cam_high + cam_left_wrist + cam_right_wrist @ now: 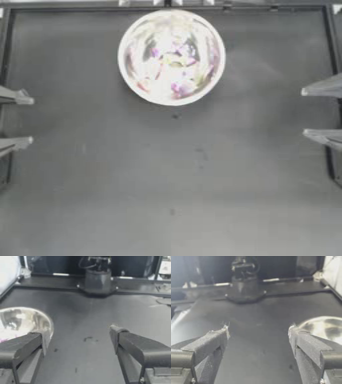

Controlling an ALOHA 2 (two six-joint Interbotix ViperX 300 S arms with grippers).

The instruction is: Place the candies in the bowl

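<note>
- Left gripper sat drawn back at the left edge of the dark table, its two jaws spread wide with nothing between them; the left wrist view showed the same gap, only bare tabletop beyond the fingertips.
- Moving right along the far edge, the large round shiny silver metal bowl stood near the middle of that edge, well apart from both grippers.
- Inside the bowl, small twist-wrapped candies showed as purple, pink and yellowish flecks against the reflective metal; mirror images multiplied them, so an exact count could not be made from above.
- The left wrist view looked partly into the bowl, showing some pink-purple candy; the right one caught only part of the bowl.
- No candy lay on the tabletop in any view; only a few faint scuff marks showed near the centre.
- Right gripper rested at the right edge, jaws likewise wide apart and holding nothing, confirmed by the right wrist view.
- Judged from this layout, the task looked finished or very nearly so: the sweets appeared gathered in the bowl, both arms were parked, and nothing visible remained to pick up.
</note>
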